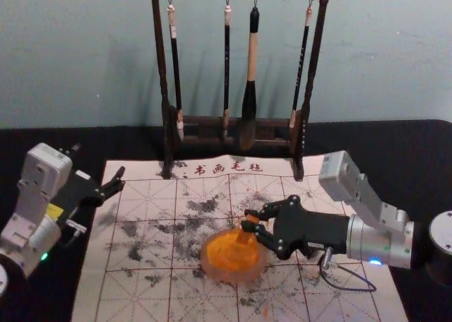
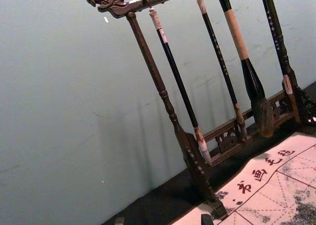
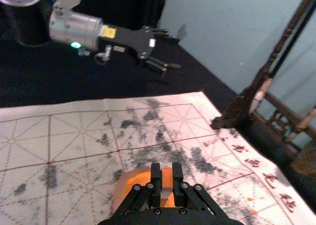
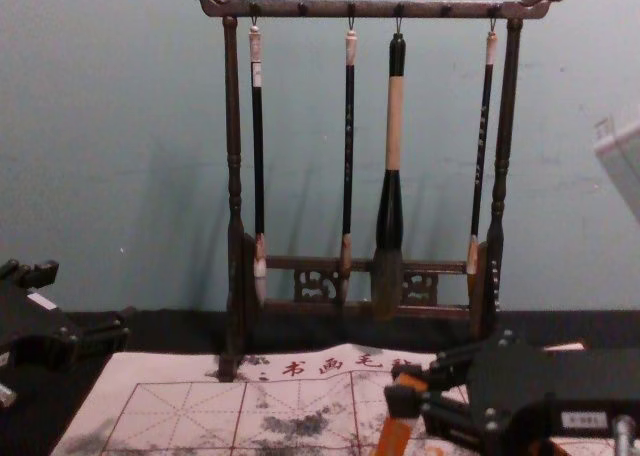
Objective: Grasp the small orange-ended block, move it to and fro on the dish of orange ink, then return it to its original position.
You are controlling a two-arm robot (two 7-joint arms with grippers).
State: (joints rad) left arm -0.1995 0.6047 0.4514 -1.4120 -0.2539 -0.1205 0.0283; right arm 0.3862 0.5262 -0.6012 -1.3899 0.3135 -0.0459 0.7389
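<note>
Right pincer point(image 1: 248, 219) closed on the orange-ended block point(image 1: 243, 236), over the ink dish point(image 1: 229, 275). Grasp done; inking apparently underway, return remaining. Left pincer point(image 1: 121, 179), spread, idles left of the dish.

Dimly, softly lit, fading almost to black on the black tablecloth point(image 1: 395, 145) – brighter on the cream, red-gridded mat point(image 1: 141, 304). Smudged with faint, soft-edged shadows on the pale blue-green wall point(image 1: 85, 54), behind the dark brown wooden brush rack point(image 1: 161, 61). Glinting mildly off the silver metal wrist cylinder point(image 1: 364, 241) – glowing blue at its small lamp point(image 1: 375, 263). Slightly grainy throughout.
</note>
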